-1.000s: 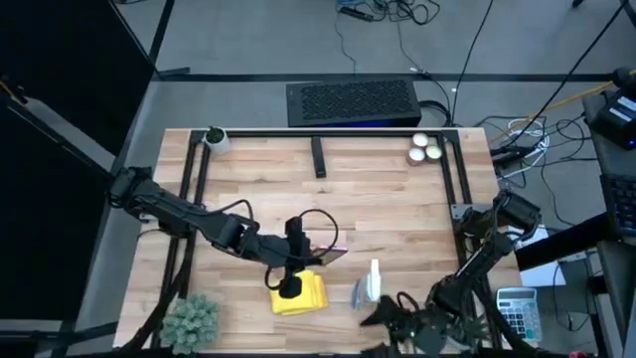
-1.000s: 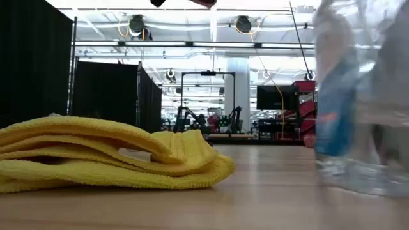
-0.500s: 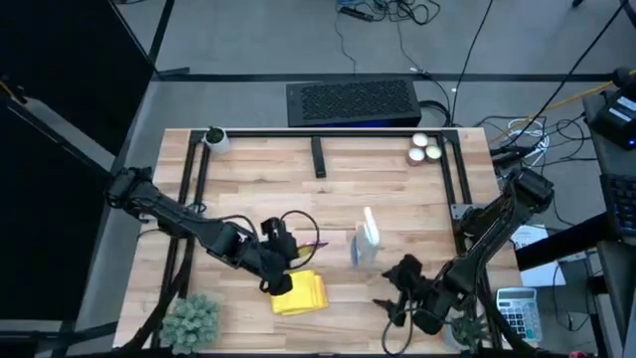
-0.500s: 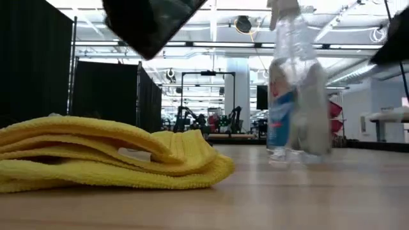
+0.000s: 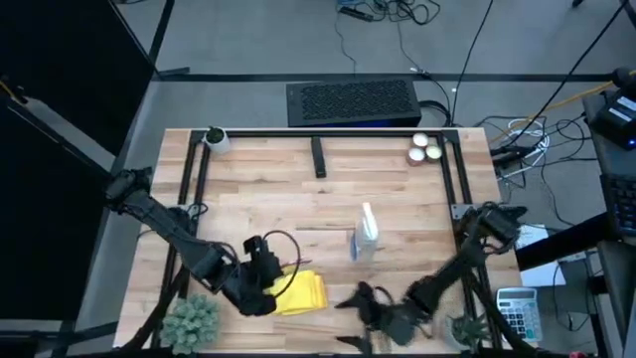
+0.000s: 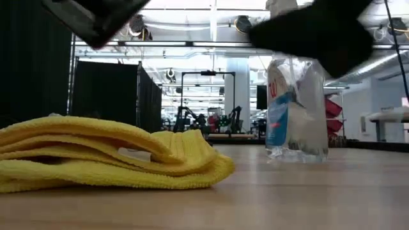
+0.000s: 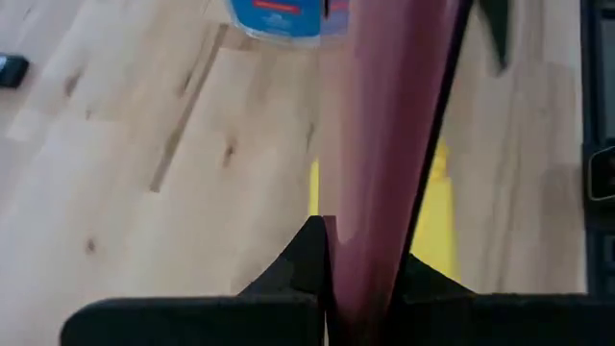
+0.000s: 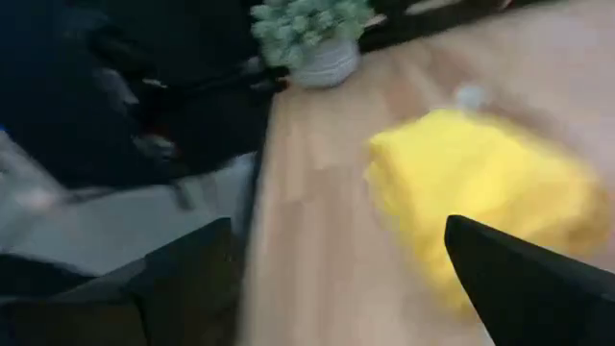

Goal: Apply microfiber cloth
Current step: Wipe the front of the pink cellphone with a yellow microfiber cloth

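Note:
The yellow microfiber cloth (image 5: 306, 291) lies folded on the table near the front edge, also seen in the low view (image 6: 108, 156). My left gripper (image 5: 263, 276) hovers at the cloth's left side, shut on a flat dark phone (image 7: 384, 144). The cloth (image 7: 437, 207) shows under the phone. My right gripper (image 5: 350, 318) is open to the right of the cloth near the front edge. Its fingers stand wide apart, facing the cloth (image 8: 480, 192) and touching nothing. My left gripper pinches one end of the phone (image 7: 363, 274) between its two fingers. The phone runs straight out along the fingers, edge-on to the wrist camera. It is lifted clear, above the cloth and the table.
A clear spray bottle with a blue label (image 5: 365, 237) stands upright at mid-table, behind the cloth and to its right. A potted plant (image 5: 191, 320) sits at the near left corner. Small tins (image 5: 425, 149), a black bar (image 5: 318, 157) and a cup (image 5: 214, 139) are along the far side.
The spray bottle has gone from near the front edge toward mid-table and stands upright there. My right gripper has since swung toward the near edge and left, toward the cloth. My left gripper has carried the phone toward the near left corner.

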Robot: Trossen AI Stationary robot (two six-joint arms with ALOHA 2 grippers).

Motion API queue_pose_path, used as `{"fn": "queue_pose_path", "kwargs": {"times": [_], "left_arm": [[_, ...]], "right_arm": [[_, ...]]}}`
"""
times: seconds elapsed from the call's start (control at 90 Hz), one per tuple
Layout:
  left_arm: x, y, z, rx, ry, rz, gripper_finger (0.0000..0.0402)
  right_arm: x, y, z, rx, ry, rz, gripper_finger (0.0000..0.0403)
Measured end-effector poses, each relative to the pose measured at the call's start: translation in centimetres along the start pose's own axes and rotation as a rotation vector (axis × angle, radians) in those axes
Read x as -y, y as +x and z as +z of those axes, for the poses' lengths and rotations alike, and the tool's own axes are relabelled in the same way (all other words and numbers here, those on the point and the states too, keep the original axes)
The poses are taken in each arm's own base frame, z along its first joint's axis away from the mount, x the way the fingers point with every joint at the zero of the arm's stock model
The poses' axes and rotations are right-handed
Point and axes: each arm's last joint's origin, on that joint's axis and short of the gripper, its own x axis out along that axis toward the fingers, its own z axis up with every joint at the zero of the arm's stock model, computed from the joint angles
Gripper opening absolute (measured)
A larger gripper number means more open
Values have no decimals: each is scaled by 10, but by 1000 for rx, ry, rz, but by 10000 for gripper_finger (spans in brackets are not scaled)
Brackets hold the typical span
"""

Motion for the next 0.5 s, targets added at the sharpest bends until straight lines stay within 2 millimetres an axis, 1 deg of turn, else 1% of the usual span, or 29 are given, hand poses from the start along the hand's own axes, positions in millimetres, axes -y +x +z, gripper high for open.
{"fn": "queue_pose_path", "kwargs": {"times": [0.078, 0.156, 0.244, 0.322, 0.4, 0.5], "left_arm": [[7, -10, -7, 28, -21, -18, 8], [11, -17, -16, 55, -32, -3, 8], [13, -23, -25, 64, -56, 29, 8], [14, -27, -31, 84, -85, 49, 8], [14, -29, -33, 97, -111, 56, 8], [14, -29, -33, 110, -140, 61, 8]], "right_arm": [[7, 27, 15, -55, -69, -25, 363], [20, 54, 29, -129, -76, -79, 363], [38, 80, 32, -248, -67, -167, 363], [49, 95, 31, -334, -28, -217, 363], [58, 107, 30, -418, 53, -206, 358], [66, 115, 22, -503, 113, -213, 328]]}}
